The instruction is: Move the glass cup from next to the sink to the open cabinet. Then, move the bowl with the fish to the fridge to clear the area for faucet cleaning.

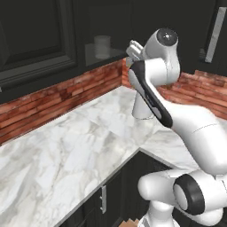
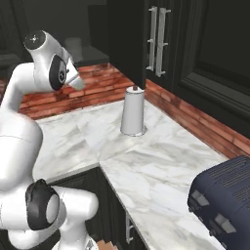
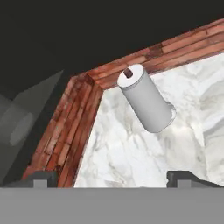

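The glass cup point(image 1: 102, 46) stands on the open cabinet point(image 1: 104, 56) shelf at about 11 o'clock, and the pincer point(image 3: 112, 178) is wide apart and holds nothing above the paper roll point(image 3: 145, 99) on the surface point(image 1: 66, 150).

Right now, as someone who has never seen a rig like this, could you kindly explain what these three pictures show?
It is a simulated kitchen with a white robot arm on a driving base. Two pictures come from cameras on the base, behind the arm to its left and right; the third looks along the hand. On the marble counter stands a paper towel roll, with a dark toaster nearer the right camera. A glass cup sits on the shelf of the open cabinet. The gripper is open and holds nothing.
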Controlling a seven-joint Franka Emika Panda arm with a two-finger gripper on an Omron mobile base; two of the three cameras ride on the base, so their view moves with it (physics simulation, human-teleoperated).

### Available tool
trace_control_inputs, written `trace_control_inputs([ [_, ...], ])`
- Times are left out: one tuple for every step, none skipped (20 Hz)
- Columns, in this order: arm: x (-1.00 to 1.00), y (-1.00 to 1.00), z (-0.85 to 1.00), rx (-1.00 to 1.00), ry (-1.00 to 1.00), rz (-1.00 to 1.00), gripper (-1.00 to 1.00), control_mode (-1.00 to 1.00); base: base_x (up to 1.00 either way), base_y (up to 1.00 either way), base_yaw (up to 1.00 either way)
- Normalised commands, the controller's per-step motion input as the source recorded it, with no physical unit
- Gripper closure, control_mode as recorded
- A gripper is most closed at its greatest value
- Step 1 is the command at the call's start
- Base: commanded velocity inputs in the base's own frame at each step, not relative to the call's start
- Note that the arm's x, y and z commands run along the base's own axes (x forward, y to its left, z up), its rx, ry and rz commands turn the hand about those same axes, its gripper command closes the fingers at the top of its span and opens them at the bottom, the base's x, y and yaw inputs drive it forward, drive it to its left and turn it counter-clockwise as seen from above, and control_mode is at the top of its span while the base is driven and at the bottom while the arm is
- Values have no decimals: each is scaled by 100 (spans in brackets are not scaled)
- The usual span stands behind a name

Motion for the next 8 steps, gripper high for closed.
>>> trace_control_inputs([
  [-100, -11, -100, -12, 0, 0, -100, -100, 0, 0, 0],
  [-100, -12, -100, -13, 0, 0, -100, -100, 0, 0, 0],
  [-100, -12, -100, -14, 0, 0, -100, -100, 0, 0, 0],
  [-100, -13, -100, -14, 0, 0, -100, -100, 0, 0, 0],
  [-100, -13, -100, -14, 0, 0, -100, -100, 0, 0, 0],
  [-100, -14, -100, -14, 0, 0, -100, -100, 0, 0, 0],
  [-100, -21, -100, -12, 0, 0, -100, -100, 0, 0, 0],
  [-100, -52, -100, 0, 0, -4, -100, -100, 0, 0, 0],
])
